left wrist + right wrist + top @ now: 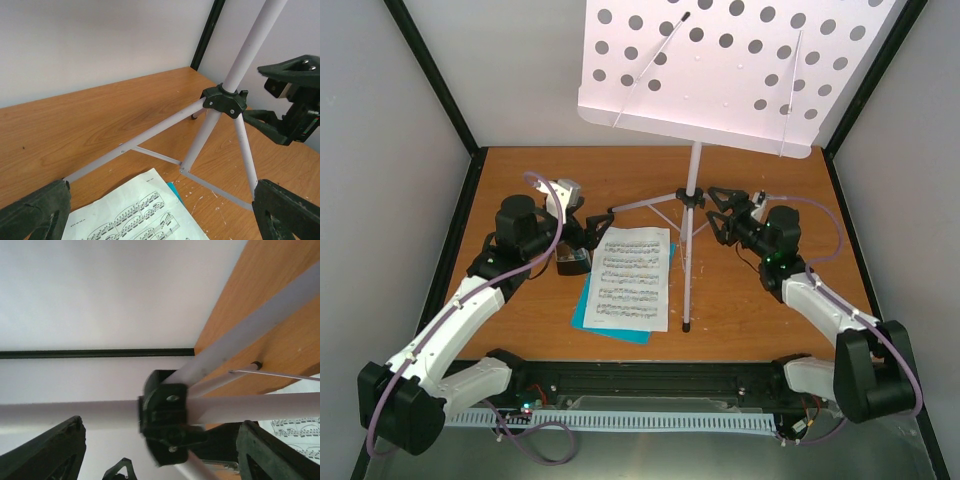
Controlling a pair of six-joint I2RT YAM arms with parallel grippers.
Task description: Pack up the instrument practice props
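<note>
Wooden table (pixel 770 320): the music stand (pixel 694 175) is being straddled at its hub (pixel 167 422) by the parted right gripper (pixel 716 213). The left gripper (pixel 600 232), likewise agape, is being held opposite. The top-heavy stand could be toppled by an off-centre squeeze.

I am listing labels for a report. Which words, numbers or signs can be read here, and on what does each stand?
Nothing can be read.
sheet music: printed staves of notes; any wording is too small to read.
music stand: no lettering visible.
</note>
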